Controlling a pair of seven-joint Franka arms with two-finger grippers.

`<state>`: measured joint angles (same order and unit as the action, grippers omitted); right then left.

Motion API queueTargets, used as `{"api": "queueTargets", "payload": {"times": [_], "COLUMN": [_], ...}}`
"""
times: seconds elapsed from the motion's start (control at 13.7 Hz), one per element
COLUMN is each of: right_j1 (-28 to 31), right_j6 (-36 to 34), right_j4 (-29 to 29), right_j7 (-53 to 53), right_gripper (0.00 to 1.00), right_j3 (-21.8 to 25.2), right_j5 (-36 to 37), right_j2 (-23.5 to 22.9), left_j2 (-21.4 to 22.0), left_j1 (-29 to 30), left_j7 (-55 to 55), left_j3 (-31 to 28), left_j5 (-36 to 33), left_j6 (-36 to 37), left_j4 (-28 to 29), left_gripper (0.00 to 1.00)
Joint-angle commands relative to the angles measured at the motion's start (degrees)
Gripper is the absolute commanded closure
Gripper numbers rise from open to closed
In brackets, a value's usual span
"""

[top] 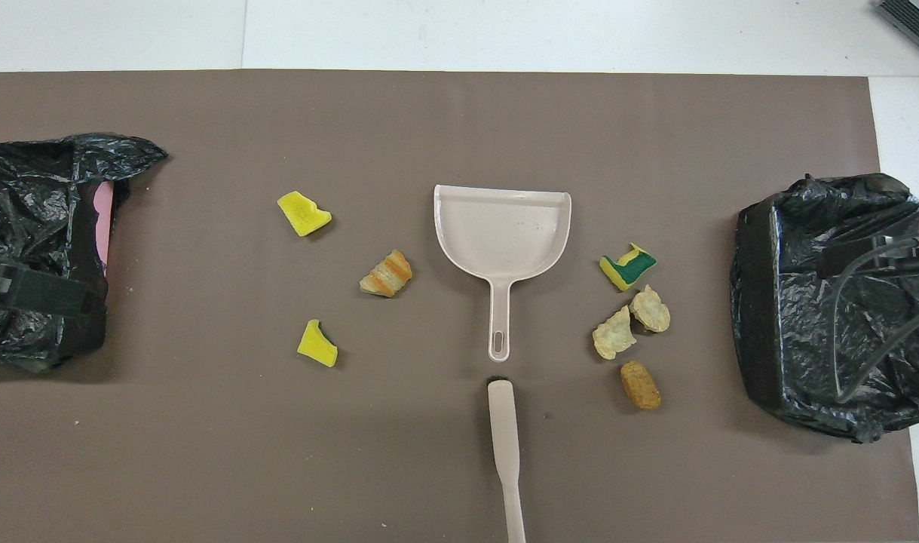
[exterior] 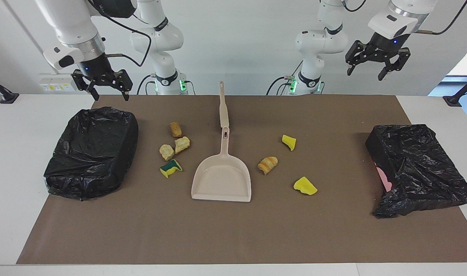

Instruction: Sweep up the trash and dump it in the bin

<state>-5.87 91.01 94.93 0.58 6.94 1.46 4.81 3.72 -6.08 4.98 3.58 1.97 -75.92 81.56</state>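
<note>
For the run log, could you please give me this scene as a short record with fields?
trash: seven scraps on the brown mat; four toward the right arm's end, three toward the left arm's
green-and-yellow sponge: beside the dustpan
dustpan: flat on the mat, empty, mid-table
brush: nearer the robots than the dustpan, in line with its handle
bins: two black-bagged bins, one at each end
left gripper: raised, open, empty
right gripper: raised, open, empty
</note>
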Motion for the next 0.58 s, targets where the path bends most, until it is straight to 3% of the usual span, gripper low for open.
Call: {"api": "queueTargets", "payload": {"times": [0.0, 0.51], "right_j1": [0.2, 0.3], "right_j6": [-0.1, -0.1], "right_j4": [2.0, 2.1], "right_j7": [1.5, 1.4], "right_gripper": [0.0, 0.0], "right_j3": [-0.2, -0.2], "right_j5": [-0.6, -0.6], "right_j2": [1.8, 1.9], "left_j2": [4.9, 6.2], "left_j1": [-3.0, -15.0], "left_j7": [-3.7, -17.7], "left_j3": [-0.5, -0.1], "left_j5": [0.4, 0.6], "left_j6": [-3.9, -9.3], "left_j4": [7.2, 15.8], "left_gripper": [0.0, 0.0]}}
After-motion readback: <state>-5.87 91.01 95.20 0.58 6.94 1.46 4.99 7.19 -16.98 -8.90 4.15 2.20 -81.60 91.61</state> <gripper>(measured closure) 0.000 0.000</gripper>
